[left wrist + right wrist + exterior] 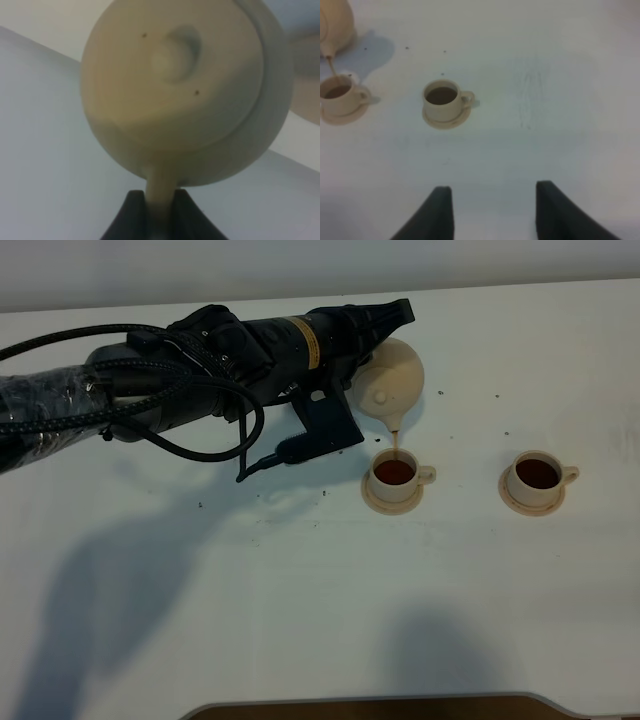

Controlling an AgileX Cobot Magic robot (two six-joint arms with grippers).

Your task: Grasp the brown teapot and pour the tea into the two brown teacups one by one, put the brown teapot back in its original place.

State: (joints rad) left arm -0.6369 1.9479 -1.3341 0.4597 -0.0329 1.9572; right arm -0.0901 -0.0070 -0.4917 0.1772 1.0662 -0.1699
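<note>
My left gripper (398,318) is shut on the loop handle of the brown teapot (393,377), which is tipped spout-down. A thin stream of tea (397,443) runs from the spout into the left teacup (395,473) on its saucer. The right teacup (538,475) holds dark tea and stands apart on its own saucer. The left wrist view shows the teapot's lid side (175,90) close up, with my left gripper (160,215) clamped on the handle. The right wrist view shows my right gripper (492,210) open over bare table, with the teapot (335,25) and both teacups (337,95) (442,100) further off.
The white table (300,590) carries small dark specks around the cups. A blurred tan disc edge (305,85) shows beyond the teapot. My left arm with its cables (150,390) crosses the back left. A dark curved edge (370,708) lies at the front.
</note>
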